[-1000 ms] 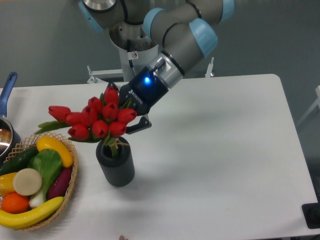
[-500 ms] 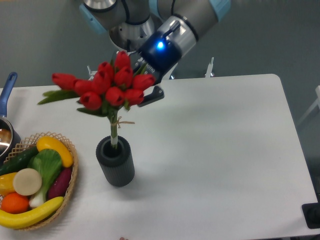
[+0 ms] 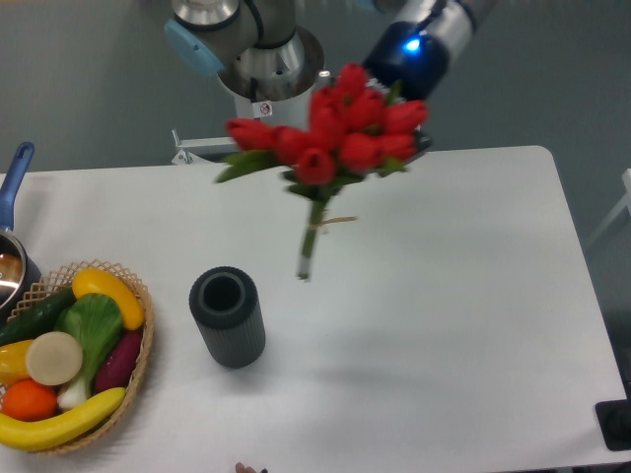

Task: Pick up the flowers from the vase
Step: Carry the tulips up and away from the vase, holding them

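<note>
Your gripper (image 3: pixel 409 133) sits high at the top of the view, its fingers hidden behind the red heads of the flowers (image 3: pixel 335 133), so the jaw gap itself cannot be seen. The bunch hangs in the air from that spot with nothing else supporting it, so read the tool as clenched on the flowers. A blue light glows on the wrist just above the gripper.

The flowers spread to the camera-left of the gripper, leaves pointing the same way. Their tied stems trail down and camera-left from it, tilted, the tip clear of the table (image 3: pixel 444 296).

The vase (image 3: pixel 228 316) stands upright on the table, well below the gripper and to its camera-left. Its mouth is open and it is apart from the stem tip.

Farther camera-left of the tool: a basket (image 3: pixel 138 370) of fruit and vegetables, and a blue-handled pot (image 3: pixel 12 212) at the frame edge.
</note>
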You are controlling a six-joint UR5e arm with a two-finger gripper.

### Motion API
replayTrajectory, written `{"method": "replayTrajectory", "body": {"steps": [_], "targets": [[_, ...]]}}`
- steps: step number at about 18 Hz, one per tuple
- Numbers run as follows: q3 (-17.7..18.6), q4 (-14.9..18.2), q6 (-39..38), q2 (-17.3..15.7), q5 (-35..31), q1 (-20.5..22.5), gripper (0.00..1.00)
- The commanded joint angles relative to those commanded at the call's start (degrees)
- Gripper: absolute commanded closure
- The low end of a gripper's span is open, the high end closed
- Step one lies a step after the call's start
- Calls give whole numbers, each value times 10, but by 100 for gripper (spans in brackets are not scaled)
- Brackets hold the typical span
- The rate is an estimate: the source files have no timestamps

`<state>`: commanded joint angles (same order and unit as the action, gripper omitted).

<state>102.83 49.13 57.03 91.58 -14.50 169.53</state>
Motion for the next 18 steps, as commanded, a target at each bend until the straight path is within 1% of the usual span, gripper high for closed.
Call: {"method": "replayTrajectory", "body": {"steps": [2, 5, 8, 18], "targets": [[0, -1, 33, 12, 0, 24, 63], [4, 0, 83, 29, -4, 37, 63], [8, -1, 112, 49, -6, 45, 63], [18, 0, 124, 50, -8, 42, 63]]}}
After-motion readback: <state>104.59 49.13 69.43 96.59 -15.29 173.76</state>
